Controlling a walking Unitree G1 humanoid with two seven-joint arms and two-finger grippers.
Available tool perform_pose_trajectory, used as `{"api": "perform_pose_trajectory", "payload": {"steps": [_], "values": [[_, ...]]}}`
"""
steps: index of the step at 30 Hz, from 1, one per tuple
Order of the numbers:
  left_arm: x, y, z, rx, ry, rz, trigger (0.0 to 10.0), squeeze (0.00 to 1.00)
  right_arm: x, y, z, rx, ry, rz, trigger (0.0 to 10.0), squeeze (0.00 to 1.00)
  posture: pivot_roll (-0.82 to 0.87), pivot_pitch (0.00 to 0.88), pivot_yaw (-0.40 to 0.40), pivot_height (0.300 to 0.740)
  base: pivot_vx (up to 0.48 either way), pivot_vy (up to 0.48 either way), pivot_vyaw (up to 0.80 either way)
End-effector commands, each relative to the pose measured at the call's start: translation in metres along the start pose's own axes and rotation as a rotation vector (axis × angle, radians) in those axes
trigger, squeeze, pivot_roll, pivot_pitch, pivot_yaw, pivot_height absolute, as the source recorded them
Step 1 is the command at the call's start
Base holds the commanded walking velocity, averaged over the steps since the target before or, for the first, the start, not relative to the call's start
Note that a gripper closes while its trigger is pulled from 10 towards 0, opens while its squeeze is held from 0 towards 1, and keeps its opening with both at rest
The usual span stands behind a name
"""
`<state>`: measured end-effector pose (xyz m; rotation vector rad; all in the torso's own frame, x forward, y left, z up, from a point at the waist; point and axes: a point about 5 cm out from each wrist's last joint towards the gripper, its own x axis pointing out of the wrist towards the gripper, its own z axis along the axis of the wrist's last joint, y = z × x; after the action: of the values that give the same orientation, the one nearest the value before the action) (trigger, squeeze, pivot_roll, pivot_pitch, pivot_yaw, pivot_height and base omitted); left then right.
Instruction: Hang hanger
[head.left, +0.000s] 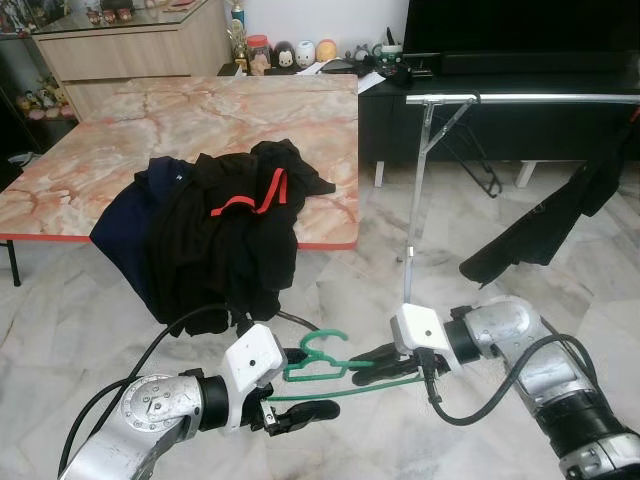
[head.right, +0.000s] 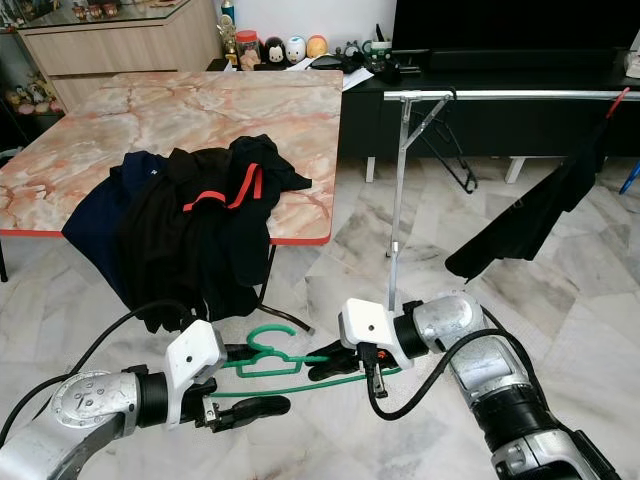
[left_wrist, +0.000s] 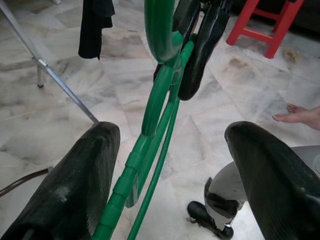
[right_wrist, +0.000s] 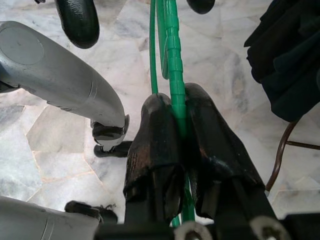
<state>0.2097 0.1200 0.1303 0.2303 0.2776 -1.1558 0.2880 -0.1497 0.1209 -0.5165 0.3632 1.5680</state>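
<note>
A green plastic hanger (head.left: 318, 365) is held low over the floor between my two arms. My right gripper (head.left: 375, 362) is shut on one end of it; in the right wrist view the two black fingers (right_wrist: 155, 135) clamp the green bar (right_wrist: 172, 60). My left gripper (head.left: 305, 385) is open, one finger above and one below the hanger, and in the left wrist view the green bar (left_wrist: 157, 100) runs through the wide gap between its fingers (left_wrist: 75, 185). A silver clothes rail (head.left: 520, 98) stands ahead to the right, with a black garment (head.left: 545, 225) hanging on it.
A marble-topped table (head.left: 120, 130) stands ahead on the left, with a pile of dark clothes (head.left: 215, 225) draped over its near edge. A dark TV cabinet (head.left: 480, 130) lies behind the rail. A red stool (left_wrist: 272, 25) and a person's foot (left_wrist: 300, 116) are nearby on the marble floor.
</note>
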Motion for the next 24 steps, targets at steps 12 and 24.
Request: {"api": "perform_pose_trajectory", "payload": {"steps": [12, 24], "values": [[-0.0006, 0.0015, 0.0045, 0.013, 0.004, -0.008, 0.0, 0.0, 0.0011, 0.0029, 0.0093, -0.022, -0.008, 0.017, 10.0, 0.0, -0.03, 0.011, 0.039, 0.74, 0.0, 0.0, 0.0], [-0.0027, 0.0022, 0.0038, 0.007, 0.012, -0.032, 0.0, 0.0, 0.001, 0.0033, 0.0095, -0.019, -0.005, 0.016, 10.0, 0.0, -0.02, 0.014, 0.041, 0.74, 0.0, 0.0, 0.0]]}}
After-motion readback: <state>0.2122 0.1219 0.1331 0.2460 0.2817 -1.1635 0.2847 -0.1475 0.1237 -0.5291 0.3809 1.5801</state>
